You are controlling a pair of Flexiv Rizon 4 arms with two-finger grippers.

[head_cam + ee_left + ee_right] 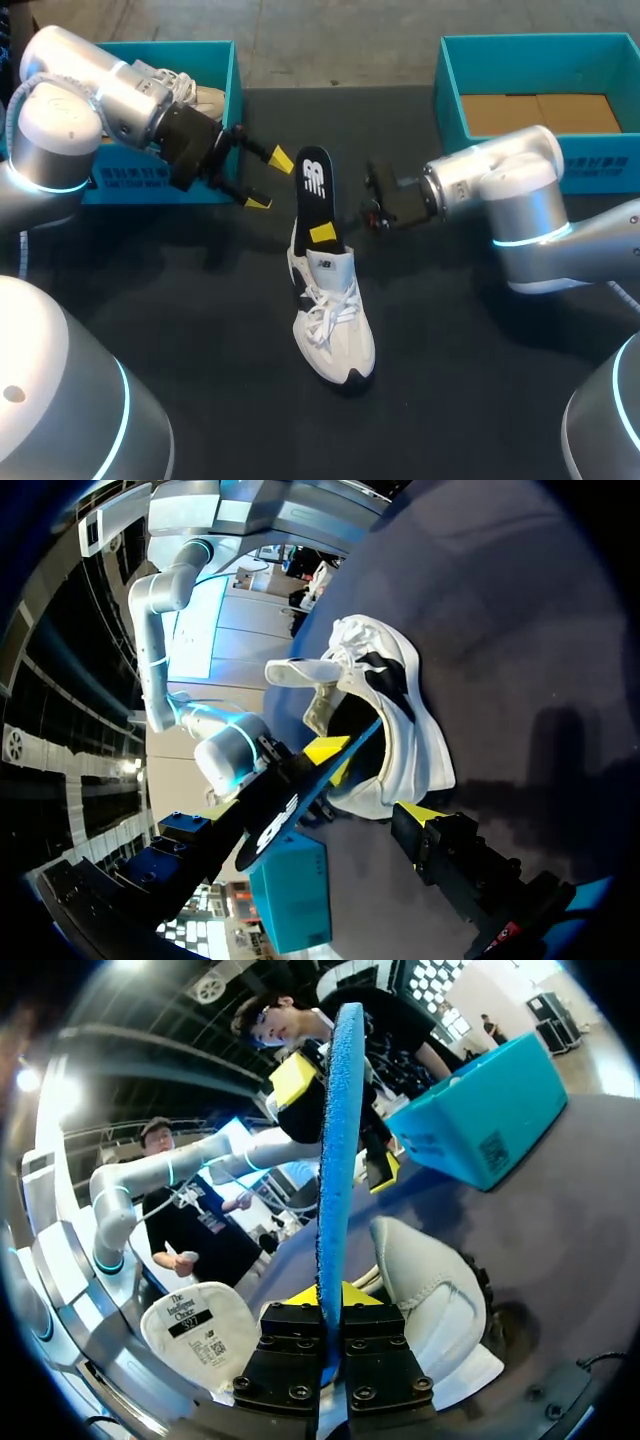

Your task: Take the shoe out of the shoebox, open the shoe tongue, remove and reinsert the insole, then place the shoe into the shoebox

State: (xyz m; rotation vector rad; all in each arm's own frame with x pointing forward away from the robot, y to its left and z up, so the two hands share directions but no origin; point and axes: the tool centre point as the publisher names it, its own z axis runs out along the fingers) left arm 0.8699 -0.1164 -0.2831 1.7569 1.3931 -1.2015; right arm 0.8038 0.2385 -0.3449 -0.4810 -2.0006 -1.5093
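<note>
Mid-bench (480,390), closest to me, the white shoe (335,325) sits on its sole, toe toward my edge. Up out of its opening rises the black insole (314,185), lower end down in the shoe, upper end leaning toward the far edge. My right hand (330,230) comes in from the right side and pinches that insole between both yellow tips, just above the collar. My left hand (268,180) hangs just beside the insole, fingers spread wide, touching nothing. Far left corner: the left shoebox (232,70), blue, with a second shoe (185,90) inside. Far right corner: the right shoebox (452,95), blue, brown card showing on its floor.
</note>
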